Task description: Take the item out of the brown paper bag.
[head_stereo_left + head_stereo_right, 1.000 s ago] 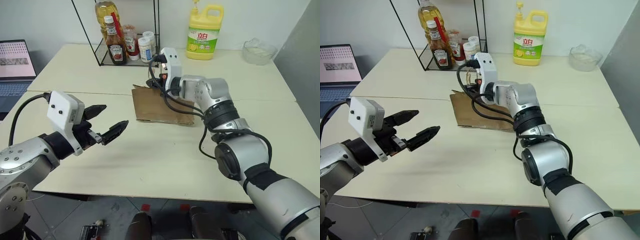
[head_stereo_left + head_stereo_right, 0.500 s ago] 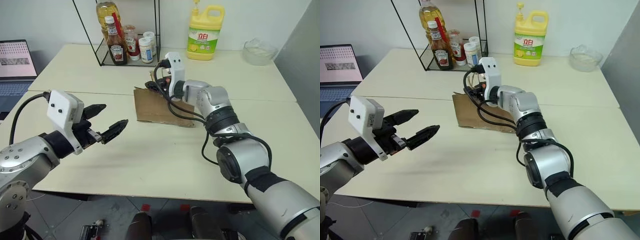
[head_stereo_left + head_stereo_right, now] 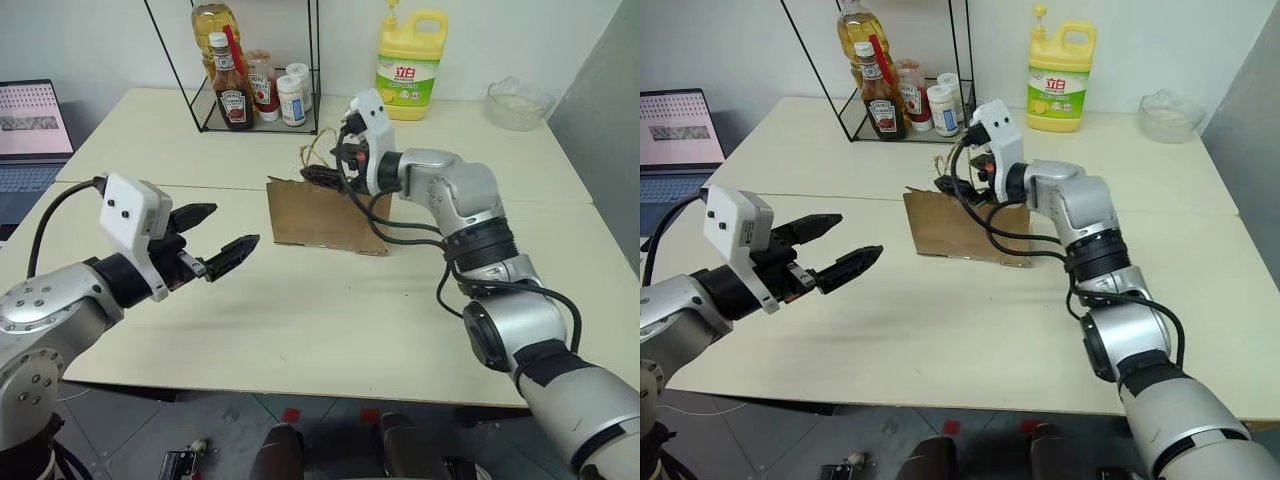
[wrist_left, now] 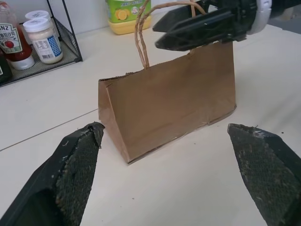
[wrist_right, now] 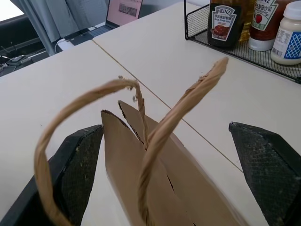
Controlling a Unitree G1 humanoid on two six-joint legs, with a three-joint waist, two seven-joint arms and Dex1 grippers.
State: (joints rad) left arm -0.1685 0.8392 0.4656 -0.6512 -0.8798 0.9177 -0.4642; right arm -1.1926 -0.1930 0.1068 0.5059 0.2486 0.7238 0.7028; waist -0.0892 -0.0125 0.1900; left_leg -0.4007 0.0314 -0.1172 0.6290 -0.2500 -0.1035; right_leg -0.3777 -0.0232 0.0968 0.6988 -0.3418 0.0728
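Brown paper bag [image 3: 325,215] standing on table [image 3: 300,300], cord handles [image 5: 155,127] looped up at its top edge. Right gripper [image 3: 325,176] just above bag top, beside handles, fingers spread wide, gripping nothing. Left gripper [image 3: 215,245] hovering over table, well apart from bag, fingers wide apart, empty. Item hidden; location inside bag cannot be told.

Silver-grey jointed arms, black bands at the joints. Boxy white wrist housings right behind textured black fingers [image 4: 77,176]. Loose black cables looping back from each wrist.
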